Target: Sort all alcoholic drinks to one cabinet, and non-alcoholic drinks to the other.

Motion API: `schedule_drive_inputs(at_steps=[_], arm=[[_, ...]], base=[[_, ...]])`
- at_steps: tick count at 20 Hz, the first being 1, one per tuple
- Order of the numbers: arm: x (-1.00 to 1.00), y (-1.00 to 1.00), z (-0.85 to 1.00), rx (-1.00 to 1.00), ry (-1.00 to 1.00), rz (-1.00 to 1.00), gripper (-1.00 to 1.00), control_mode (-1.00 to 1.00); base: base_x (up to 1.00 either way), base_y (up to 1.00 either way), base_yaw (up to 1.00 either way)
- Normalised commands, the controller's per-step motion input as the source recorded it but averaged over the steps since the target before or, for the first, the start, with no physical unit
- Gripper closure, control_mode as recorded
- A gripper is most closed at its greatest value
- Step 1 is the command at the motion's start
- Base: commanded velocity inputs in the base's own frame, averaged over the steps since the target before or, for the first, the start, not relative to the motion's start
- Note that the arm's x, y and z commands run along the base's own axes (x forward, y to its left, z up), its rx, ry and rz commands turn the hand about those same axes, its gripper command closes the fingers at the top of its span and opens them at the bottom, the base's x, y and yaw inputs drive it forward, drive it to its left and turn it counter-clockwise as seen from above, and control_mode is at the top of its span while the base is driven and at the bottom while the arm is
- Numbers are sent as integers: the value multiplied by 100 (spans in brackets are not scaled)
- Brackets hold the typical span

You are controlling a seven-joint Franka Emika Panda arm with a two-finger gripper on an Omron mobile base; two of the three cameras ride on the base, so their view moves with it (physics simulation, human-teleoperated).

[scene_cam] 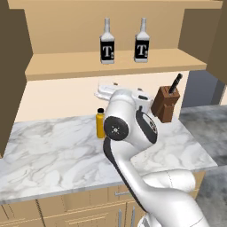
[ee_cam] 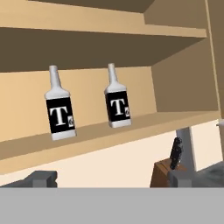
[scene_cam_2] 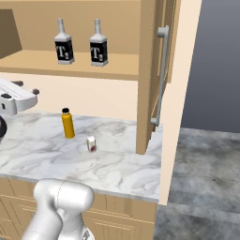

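Two pale alcoholic drinks with black "T" labels stand upright side by side on the long shelf of the wide cabinet [scene_cam: 66, 66]: the left bottle [scene_cam: 107, 42] [scene_cam_2: 63, 43] [ee_cam: 59, 107] and the right bottle [scene_cam: 142, 41] [scene_cam_2: 98, 44] [ee_cam: 117, 98]. The orange non-alcoholic drink [scene_cam: 100, 123] [scene_cam_2: 68, 123] with a black cap stands on the marble counter [scene_cam: 53, 150]. My gripper [scene_cam: 127, 86] [scene_cam_2: 27, 87] [ee_cam: 111, 179] hangs open and empty above the counter, below shelf level, pointing toward the "T" bottles. The wide cabinet's open right door with its grey bar handle [scene_cam_2: 161, 75] stands to the right.
A brown knife block [scene_cam: 166, 103] [ee_cam: 168, 173] sits at the counter's back right. A small white carton [scene_cam_2: 91, 144] stands on the counter in front of the orange bottle. The wide cabinet's dark doors [scene_cam: 11, 66] stand open at both sides.
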Motion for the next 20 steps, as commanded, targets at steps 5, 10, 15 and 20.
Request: schedule_drive_inputs(at_steps=[5, 10, 15, 20], arm=[[0, 3, -48, -5, 6, 0, -100, -100], [0, 1, -52, -5, 7, 0, -100, -100], [8, 4, -51, -3, 8, 0, -100, -100], [14, 10, -49, -3, 10, 0, -100, -100]], base=[[0, 0, 0], [0, 0, 0], [0, 0, 0], [0, 0, 0]])
